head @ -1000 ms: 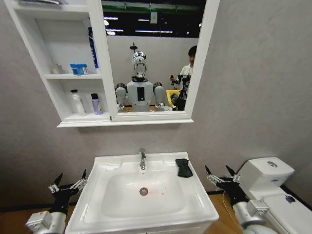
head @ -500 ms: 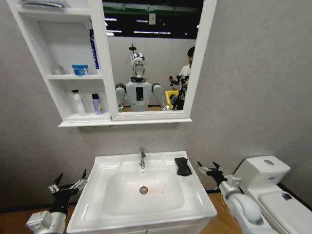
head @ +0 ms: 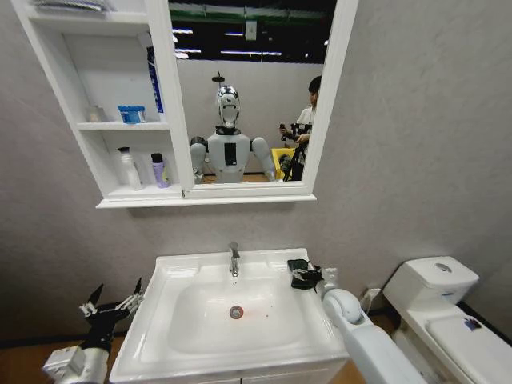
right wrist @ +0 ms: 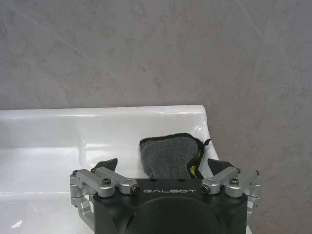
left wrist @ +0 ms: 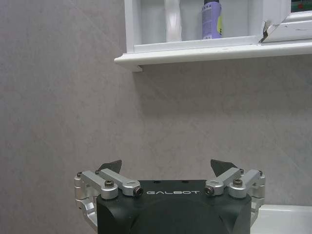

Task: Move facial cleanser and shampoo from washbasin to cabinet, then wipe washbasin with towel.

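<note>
Black towel (right wrist: pixel 170 157) lies on the washbasin (head: pixel 240 336) rim's back right corner; your right gripper (right wrist: pixel 163 168), fingers spread, has swung in from beside the toilet (head: pixel 436 292) to straddle it, unclosed. Your left gripper (head: pixel 110 306) stays spread, low at the left. Two bottles (head: pixel 140 170) stand in the cabinet (head: pixel 100 104), so wiping remains.

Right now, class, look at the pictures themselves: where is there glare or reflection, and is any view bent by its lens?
Head view: the mirror reflects strip lights and the robot; straight edges of the cabinet splay outward, a wide-lens bend. Right wrist view: the washbasin rim carries bright streaks; the towel reads matte between the open right gripper fingers. Left wrist view: even, soft light on the wall, behind the open left gripper.
</note>
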Robot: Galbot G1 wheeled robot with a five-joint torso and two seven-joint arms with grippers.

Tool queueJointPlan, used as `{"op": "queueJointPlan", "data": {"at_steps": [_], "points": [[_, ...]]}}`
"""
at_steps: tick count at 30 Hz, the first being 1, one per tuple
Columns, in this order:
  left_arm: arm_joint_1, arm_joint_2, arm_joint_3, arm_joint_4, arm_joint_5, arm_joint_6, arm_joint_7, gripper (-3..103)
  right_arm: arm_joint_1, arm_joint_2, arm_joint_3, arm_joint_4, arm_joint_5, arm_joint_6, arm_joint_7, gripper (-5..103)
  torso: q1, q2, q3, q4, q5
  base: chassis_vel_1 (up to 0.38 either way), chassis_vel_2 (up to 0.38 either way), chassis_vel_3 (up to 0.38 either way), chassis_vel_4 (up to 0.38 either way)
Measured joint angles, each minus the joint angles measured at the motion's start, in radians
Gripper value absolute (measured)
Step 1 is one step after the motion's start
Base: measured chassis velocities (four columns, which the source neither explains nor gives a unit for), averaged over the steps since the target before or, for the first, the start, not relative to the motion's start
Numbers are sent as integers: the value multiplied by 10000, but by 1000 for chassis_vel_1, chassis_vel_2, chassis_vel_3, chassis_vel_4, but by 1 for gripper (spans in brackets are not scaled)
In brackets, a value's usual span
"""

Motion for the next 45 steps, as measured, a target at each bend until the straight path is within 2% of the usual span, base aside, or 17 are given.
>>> {"op": "queueJointPlan", "data": {"at_steps": [3,7,13,16,18,19,23,28,34,36,38,41,44,45], "points": [[-1,0,0,0,0,0,0,100,91,44,-64,-207,-175,65,-2,101,-1,0,0,0,-1,0,0,0,0],[-1,0,0,0,0,-1,2,100,111,201,-95,-570,-407,318,-162,92,-1,0,0,-1,1,0,0,0,0],[-1,0,0,0,0,0,4,100,181,546,-64,-929,-470,406,-248,88,-1,0,0,-1,2,0,0,0,0],[-1,0,0,0,0,0,4,100,312,800,-57,-1201,-540,442,-240,77,-1,0,0,0,1,0,0,0,0],[-1,0,0,0,0,0,5,100,344,838,-56,-1262,-543,437,-240,75,-1,0,-1,-1,0,0,0,0,0],[-1,0,0,0,0,0,5,100,381,870,-52,-1328,-554,435,-240,71,-1,0,-1,-1,0,0,0,0,0],[-1,0,0,0,0,0,5,100,420,879,6,-1403,-684,432,-253,74,-1,0,0,1,1,0,0,0,0],[-1,0,0,0,0,0,5,100,309,732,152,-1235,-863,430,-320,86,-2,1,-1,-1,1,0,0,0,0],[-1,0,0,0,0,0,5,100,350,794,122,-1421,-1014,598,-500,91,-1,2,-1,0,2,0,0,0,0],[0,0,0,0,0,0,5,100,402,833,103,-1504,-1018,653,-567,87,-1,2,0,1,2,0,0,0,0],[-1,0,0,0,0,-1,5,100,429,843,98,-1549,-1020,681,-592,87,-1,2,-1,1,2,0,0,0,0],[-1,0,0,0,0,0,5,100,501,851,88,-1641,-1013,697,-603,73,-1,2,0,0,1,0,0,0,0],[-1,0,0,0,0,0,5,100,512,855,96,-1687,-1012,698,-605,67,-1,2,0,0,1,0,0,0,0],[-1,0,0,0,0,0,5,100,513,859,102,-1703,-1013,705,-610,61,-1,2,-1,0,1,0,0,0,0]]}}
